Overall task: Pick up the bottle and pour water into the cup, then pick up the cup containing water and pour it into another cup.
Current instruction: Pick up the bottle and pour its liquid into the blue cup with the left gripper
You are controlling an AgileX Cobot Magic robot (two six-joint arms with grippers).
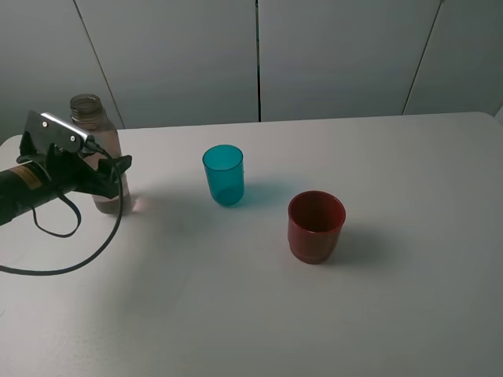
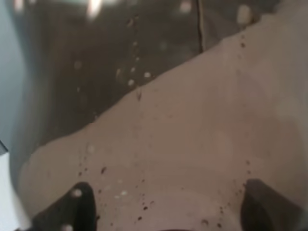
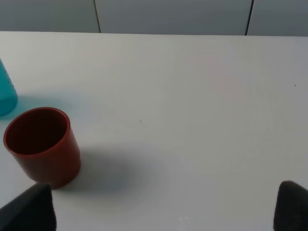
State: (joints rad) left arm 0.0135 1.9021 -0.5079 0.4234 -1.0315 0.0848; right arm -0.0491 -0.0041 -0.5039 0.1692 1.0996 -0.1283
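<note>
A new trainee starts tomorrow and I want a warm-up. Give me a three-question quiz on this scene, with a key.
1. True or false: the left pincer is shut on the bottle.
2. Which stands nearer the bottle? A) the red cup B) the teal cup
3. Fill in: both cups stand ____ on the table.
Key: 1 true; 2 B; 3 upright.

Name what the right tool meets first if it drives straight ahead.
Probably the dark red cup, just beyond one finger of the right tool; elsewhere bare table and part of the teal cup show. Depth is unclear.
</note>
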